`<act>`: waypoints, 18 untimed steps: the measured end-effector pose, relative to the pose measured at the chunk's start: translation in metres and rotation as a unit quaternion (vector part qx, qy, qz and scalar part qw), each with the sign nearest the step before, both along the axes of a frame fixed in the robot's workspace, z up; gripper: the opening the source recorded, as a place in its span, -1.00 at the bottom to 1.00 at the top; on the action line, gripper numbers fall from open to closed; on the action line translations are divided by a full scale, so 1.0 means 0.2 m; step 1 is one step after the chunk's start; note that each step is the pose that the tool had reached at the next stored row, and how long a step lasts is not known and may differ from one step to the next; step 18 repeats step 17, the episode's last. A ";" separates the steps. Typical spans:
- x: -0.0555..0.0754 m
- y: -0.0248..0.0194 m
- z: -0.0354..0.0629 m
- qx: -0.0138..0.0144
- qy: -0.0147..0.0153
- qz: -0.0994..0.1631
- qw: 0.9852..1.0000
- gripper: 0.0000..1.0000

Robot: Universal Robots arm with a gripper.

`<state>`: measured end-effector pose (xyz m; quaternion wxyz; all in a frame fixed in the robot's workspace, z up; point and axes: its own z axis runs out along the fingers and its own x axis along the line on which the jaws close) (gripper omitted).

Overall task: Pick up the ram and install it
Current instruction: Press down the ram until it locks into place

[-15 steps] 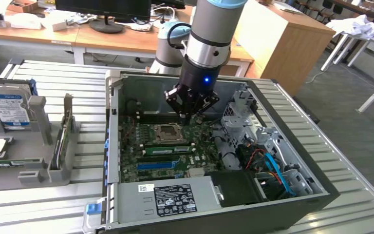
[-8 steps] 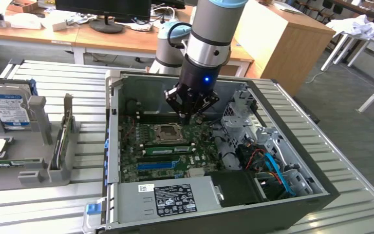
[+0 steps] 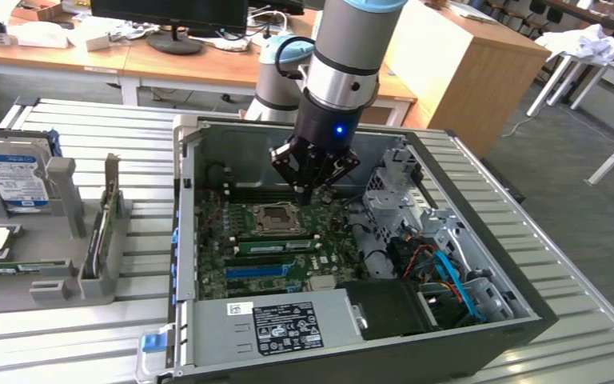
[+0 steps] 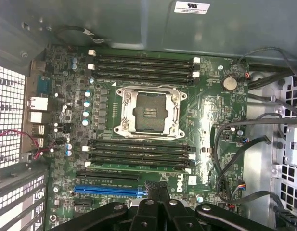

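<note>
One ram (image 4: pixel 138 169), a thin green stick with a pale label strip, sat edge-up in a motherboard (image 4: pixel 211 110) slot just ahead of the gripper (image 4: pixel 155 188). The gripper's black fingers were pressed together, holding nothing. One blue plastic slot (image 4: pixel 107 190) lay beside them. Beyond the ram were one square metal CPU socket (image 4: pixel 148 111) and two banks of long black slots.

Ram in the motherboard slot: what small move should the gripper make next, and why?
Probably shift the shut gripper over the ram and press down gently. The ram already lies in a slot beside the CPU socket, the gripper holds nothing, and whether the ram is fully seated cannot be told.
</note>
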<state>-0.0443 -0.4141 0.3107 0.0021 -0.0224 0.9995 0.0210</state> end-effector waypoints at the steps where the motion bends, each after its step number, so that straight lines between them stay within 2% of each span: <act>1: 0.00 0.000 0.000 0.000 0.000 0.000 1.000 -0.79; 10: -0.03 0.004 -0.001 0.000 0.000 -0.013 1.000 -0.79; 18: -0.03 0.005 -0.001 0.000 0.000 -0.015 1.000 -0.79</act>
